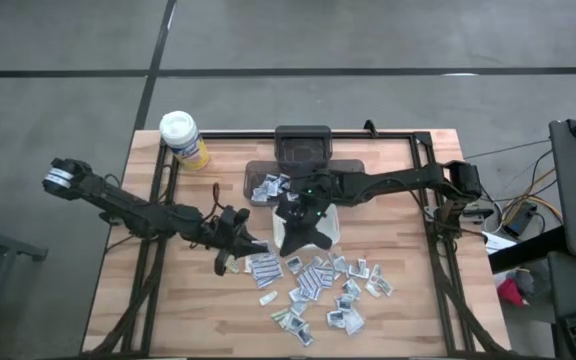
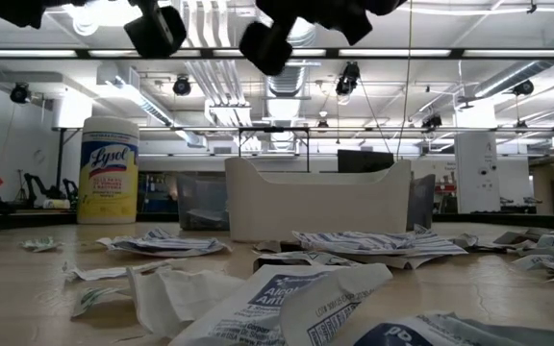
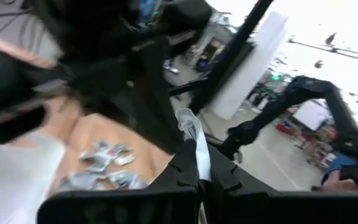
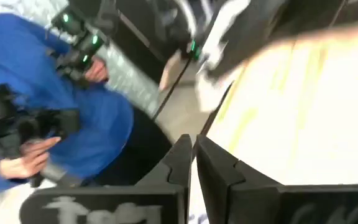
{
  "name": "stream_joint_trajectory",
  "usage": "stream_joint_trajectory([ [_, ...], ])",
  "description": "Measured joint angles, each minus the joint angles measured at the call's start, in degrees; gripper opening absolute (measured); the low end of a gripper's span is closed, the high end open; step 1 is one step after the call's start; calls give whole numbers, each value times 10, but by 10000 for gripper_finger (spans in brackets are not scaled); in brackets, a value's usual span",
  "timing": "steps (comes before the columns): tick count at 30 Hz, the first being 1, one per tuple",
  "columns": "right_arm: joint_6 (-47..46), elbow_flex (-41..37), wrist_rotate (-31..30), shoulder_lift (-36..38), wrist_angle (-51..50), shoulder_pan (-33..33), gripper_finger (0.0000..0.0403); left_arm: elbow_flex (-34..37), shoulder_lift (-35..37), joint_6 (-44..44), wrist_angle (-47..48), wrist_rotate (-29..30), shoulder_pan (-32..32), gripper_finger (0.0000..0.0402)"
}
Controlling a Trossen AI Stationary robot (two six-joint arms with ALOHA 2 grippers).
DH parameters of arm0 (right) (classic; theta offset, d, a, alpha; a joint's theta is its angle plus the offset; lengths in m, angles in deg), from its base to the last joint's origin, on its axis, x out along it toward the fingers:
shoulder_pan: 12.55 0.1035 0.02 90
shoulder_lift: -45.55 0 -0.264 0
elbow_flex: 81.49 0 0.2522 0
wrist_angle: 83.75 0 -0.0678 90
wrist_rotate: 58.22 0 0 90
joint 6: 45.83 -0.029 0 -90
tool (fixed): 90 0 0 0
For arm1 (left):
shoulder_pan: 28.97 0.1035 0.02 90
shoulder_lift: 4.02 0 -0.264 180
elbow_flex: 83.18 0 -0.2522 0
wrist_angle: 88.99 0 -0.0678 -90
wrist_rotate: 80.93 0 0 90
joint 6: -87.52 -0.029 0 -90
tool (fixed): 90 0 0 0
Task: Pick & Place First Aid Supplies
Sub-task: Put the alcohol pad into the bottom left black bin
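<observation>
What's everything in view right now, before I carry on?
packets: dozens, white-grey with bluish print, scattered front-centre on the table
clear bins: more than one, back centre, one holding a few packets
white tray: one, centre
canister: one, yellow with white lid, back-left corner
person: one, blue sleeve, beyond the table
left gripper: fingers shut on one held packet, left of the tray
right gripper: above the tray

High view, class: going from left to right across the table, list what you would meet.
Yellow canister with white lid → left pincer, shut on a white packet → white rectangular tray under the right pincer → scattered white and grey flat packets.
</observation>
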Motion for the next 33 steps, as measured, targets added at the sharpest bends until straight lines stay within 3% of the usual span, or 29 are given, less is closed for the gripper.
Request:
stream_joint_trajectory([
  [6,43,-1,0,3,-177,-1,26,0,0,26,86,50,30,0],
  [14,142,-6,-106,45,-365,11,11,0,1,41,149,57,88,0],
  [19,147,-39,-175,100,-379,18,12,-14,1,22,191,57,131,0],
  [25,129,-120,-259,188,-366,33,13,-60,0,-23,318,43,183,0],
  [33,81,-266,-291,325,-204,36,13,-113,-3,-79,417,-2,257,0],
])
